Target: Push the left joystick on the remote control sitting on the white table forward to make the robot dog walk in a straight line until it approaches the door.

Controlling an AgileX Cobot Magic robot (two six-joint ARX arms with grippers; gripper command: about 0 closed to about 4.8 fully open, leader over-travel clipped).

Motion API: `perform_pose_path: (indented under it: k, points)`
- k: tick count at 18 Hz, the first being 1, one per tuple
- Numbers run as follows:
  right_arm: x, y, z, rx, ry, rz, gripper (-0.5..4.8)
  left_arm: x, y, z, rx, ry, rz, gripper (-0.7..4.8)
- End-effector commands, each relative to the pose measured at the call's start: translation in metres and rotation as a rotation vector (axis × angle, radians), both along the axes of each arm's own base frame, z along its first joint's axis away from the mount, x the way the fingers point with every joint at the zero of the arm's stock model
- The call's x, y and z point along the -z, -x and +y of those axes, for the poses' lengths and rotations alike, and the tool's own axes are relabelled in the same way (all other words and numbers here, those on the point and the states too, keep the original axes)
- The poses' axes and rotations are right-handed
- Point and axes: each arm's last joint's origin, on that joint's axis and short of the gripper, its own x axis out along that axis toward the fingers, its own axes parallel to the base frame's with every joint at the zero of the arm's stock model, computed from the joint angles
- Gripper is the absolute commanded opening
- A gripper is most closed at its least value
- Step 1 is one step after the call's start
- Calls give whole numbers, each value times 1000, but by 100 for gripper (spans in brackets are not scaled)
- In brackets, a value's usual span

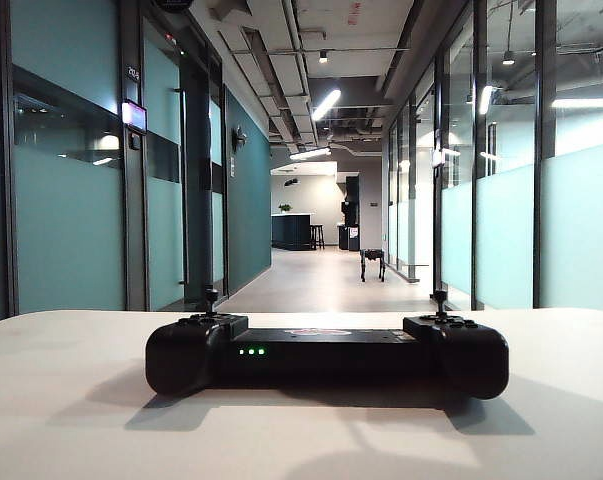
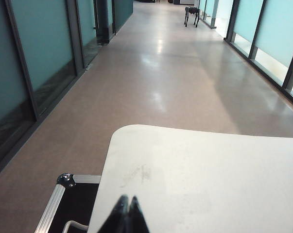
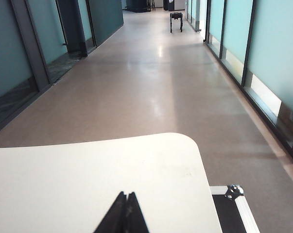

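A: Where is the remote control [image 1: 326,355]?

B: It lies flat on the white table [image 1: 71,400], near the middle of the exterior view, its long side across the picture; three small green lights glow on the face turned to the camera; the left joystick [image 1: 210,299] stands upright on the left bulbous end, with nothing touching it.

A: And the robot dog [image 1: 372,263]?

B: Far down the corridor, on the floor, standing on its four legs beside the glass wall on the right; it also shows small and distant in both wrist views [image 2: 192,13] [image 3: 176,19].

A: The grippers?

B: Neither appears in the exterior view; the left gripper [image 2: 126,216] hangs over the table's surface near a rounded corner, its two fingers pressed together, pinching nothing; the right gripper [image 3: 126,213] sits likewise over the table near the opposite rounded corner, fingers pressed together and empty; a black case with metal edging [image 2: 56,206] lies below the table edge beside each corner.
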Motion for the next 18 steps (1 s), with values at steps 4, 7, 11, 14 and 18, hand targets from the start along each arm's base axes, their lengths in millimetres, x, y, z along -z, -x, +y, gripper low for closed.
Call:
perform_pose_path:
  k: [4, 7, 11, 14, 18]
  points:
    - [-8, 0, 0, -1, 4, -101, -5, -2, 0, 0, 1, 3, -17, -5]
    - [-8, 0, 0, -1, 4, -100, -5, -2, 0, 0, 1, 3, -17, -5]
    - [-8, 0, 0, -6, 4, -98, -5, -2, 0, 0, 1, 3, -17, -5]
    - [-8, 0, 0, -8, 4, -98, -5, -2, 0, 0, 1, 3, -17, -5]
    - [-8, 0, 1, -26, 4, -99, -5, -2, 0, 0, 1, 3, -17, -5]
